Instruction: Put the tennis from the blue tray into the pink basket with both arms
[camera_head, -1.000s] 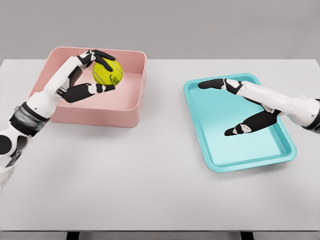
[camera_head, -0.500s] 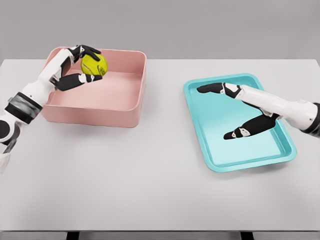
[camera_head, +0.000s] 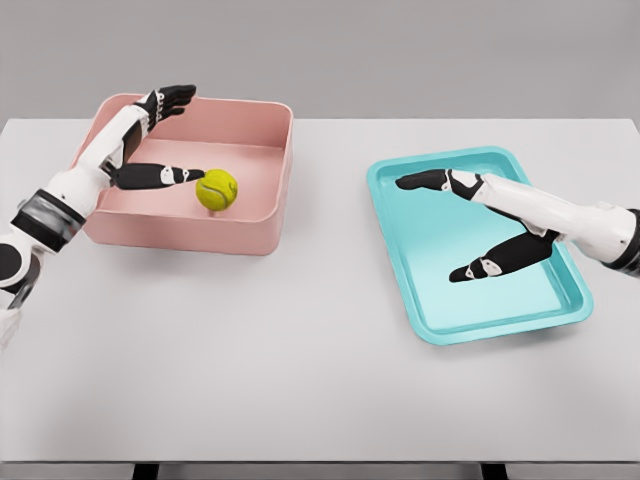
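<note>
One ball (camera_head: 217, 189) is seen inside the pink basket (camera_head: 262, 228), released by the spread left hand (camera_head: 150, 140); nothing remains in the blue tray (camera_head: 436, 325), over which the right hand (camera_head: 480, 220) is held empty.

Your left arm comes in from the 8 o'clock edge and reaches up toward 1 o'clock, forearm white with a dark band near the elbow. Your left hand (camera_head: 150, 135) is spread wide: the upper fingers (camera_head: 172, 97) point toward 2 o'clock, the thumb lies level toward 3 o'clock, and nothing sits between them. Your right arm enters at 3 o'clock and stretches toward 9 o'clock. Your right hand (camera_head: 480, 222) is also splayed, with a wide gap from fingers to thumb.
</note>
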